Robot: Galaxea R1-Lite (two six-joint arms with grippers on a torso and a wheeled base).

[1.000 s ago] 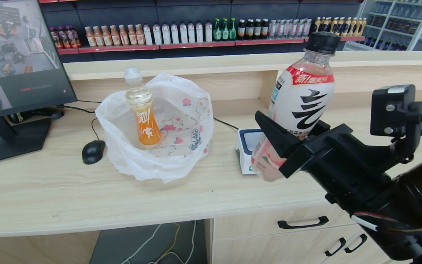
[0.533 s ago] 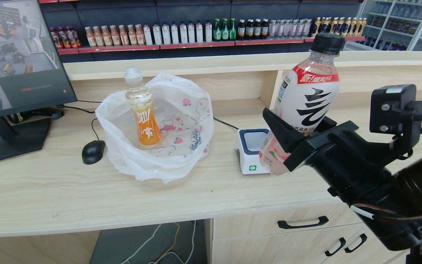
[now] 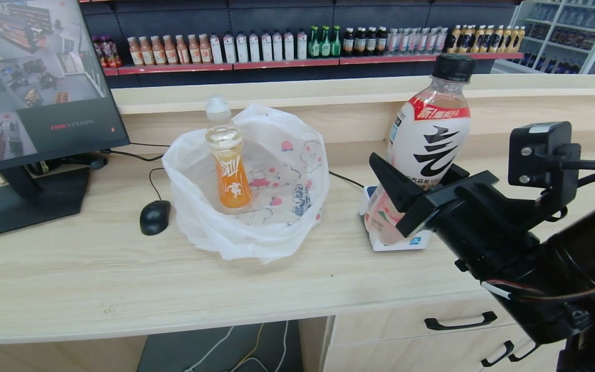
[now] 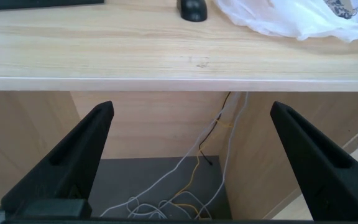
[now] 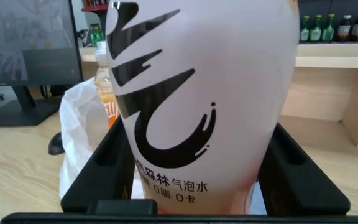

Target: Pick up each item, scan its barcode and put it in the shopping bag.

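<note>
One black-capped bottle (image 3: 431, 135), white label, bold black brushstroke, pink base

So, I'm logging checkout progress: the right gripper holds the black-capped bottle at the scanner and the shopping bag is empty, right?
Not quite. The shopping bag is not empty: the head view shows an orange bottle standing upright in it. The right gripper does hold the black-capped bottle at the scanner.

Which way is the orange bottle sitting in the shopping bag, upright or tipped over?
Upright. The orange bottle stands on its base inside the open shopping bag, neck pointing up and rising above the bag's rim.
</note>
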